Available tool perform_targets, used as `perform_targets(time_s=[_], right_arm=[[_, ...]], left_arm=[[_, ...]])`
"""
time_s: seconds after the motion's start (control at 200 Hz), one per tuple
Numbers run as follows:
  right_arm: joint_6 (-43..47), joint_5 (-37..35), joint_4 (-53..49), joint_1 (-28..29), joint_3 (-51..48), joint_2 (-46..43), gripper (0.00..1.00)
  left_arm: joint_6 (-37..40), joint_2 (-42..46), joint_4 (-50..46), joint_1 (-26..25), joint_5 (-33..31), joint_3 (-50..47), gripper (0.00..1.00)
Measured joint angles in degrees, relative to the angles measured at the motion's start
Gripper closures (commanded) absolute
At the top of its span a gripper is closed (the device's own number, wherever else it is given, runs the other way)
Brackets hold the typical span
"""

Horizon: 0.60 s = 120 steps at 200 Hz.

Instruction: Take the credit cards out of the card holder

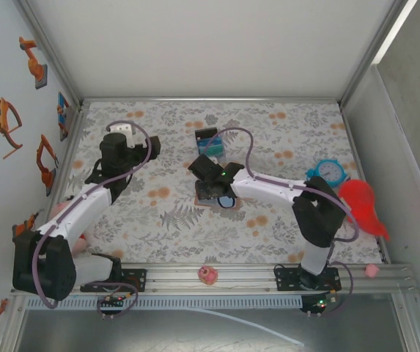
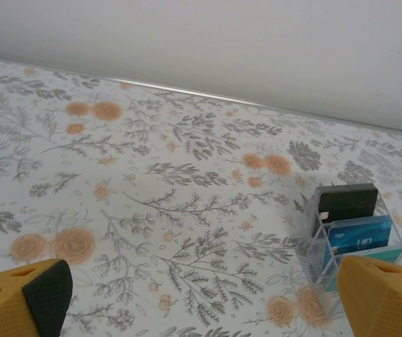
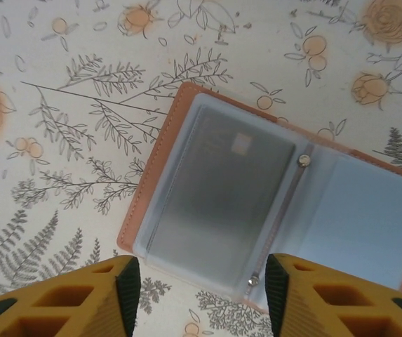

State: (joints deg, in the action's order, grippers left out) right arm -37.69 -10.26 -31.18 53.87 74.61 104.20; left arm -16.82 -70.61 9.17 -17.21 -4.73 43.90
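The card holder [image 3: 153, 165] is lying open and flat on the floral table [image 1: 158, 220], around the middle of it, with its brown edge framing clear plastic sleeves. In the right wrist view we are seeing a grey credit card [image 3: 222, 189] sitting inside the left sleeve, a small pale square showing near its far edge. The right sleeve is looking pale blue, and we cannot tell whether a card is in it.

We are holding the right gripper [image 3: 204, 295] just above the near edge of the holder, its two yellow fingers [image 3: 127, 284] spread apart and gripping nothing; one finger is hanging over the near left corner, the other over the seam between the sleeves.

The left gripper [image 2: 201, 302] is hovering over bare table towards the far left, its fingers wide apart and empty. To its right, a clear stand [image 2: 311, 242] is standing upright, carrying a black card and blue ones in its slots.

A blue alarm clock [image 1: 332, 171] is standing at the right side of the table, well apart from the holder, with a red object [image 1: 360, 205] just beside it
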Motion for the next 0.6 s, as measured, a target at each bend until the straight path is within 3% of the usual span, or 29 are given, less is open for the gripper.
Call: perform_targets(time_s=[0.27,0.601], right_arm=[[-0.04,-0.04,-2.23,0.0,5.38,8.48,0.38],[0.0,-0.74,-3.8,0.0,7.54,12.09,0.38]], left_arm=[[-2.36,1.86,-0.61,0.02,-1.9,-1.95,0.03],[-5.49,2.14,-1.03,0.02,-1.7,-2.29,0.03]])
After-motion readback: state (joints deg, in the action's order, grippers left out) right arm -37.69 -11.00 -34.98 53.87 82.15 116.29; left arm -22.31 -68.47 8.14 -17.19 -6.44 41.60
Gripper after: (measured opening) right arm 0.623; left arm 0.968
